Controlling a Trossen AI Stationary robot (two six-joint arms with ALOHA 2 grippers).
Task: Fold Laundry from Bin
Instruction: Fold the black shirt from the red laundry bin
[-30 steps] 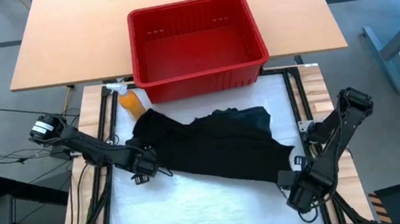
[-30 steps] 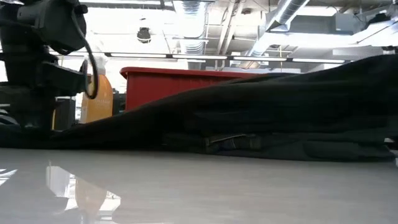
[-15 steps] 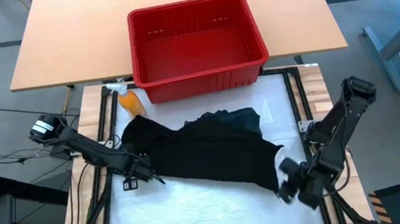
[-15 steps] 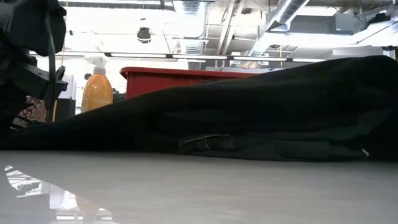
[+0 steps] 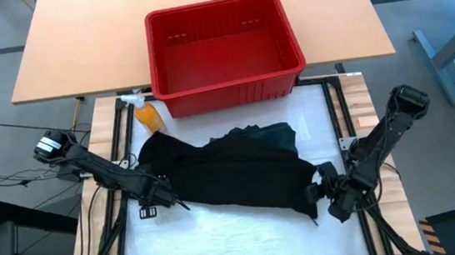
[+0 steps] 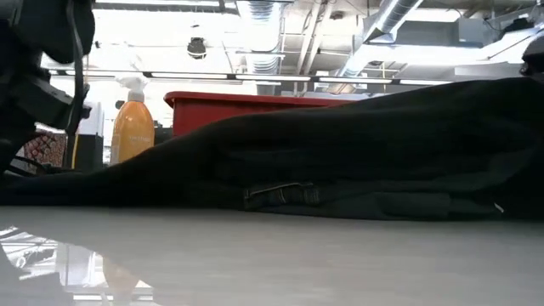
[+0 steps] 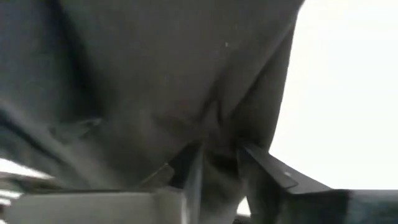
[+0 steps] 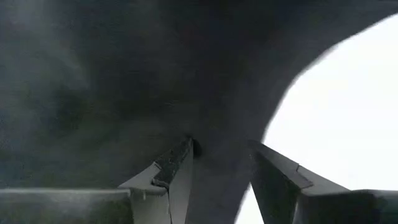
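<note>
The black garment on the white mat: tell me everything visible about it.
The black garment is soft, dark cloth, lying rumpled and spread wide across the white mat, in front of the red bin and apart from it. A folded seam or strap shows along its near edge in the low view. The left pincer is at its left corner, the right pincer at its right corner, cloth between the fingers of each.

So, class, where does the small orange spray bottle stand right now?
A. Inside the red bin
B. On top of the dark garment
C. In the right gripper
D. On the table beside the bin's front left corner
D: the high view shows the orange spray bottle upright just outside the red bin, clear of the dark garment.
</note>
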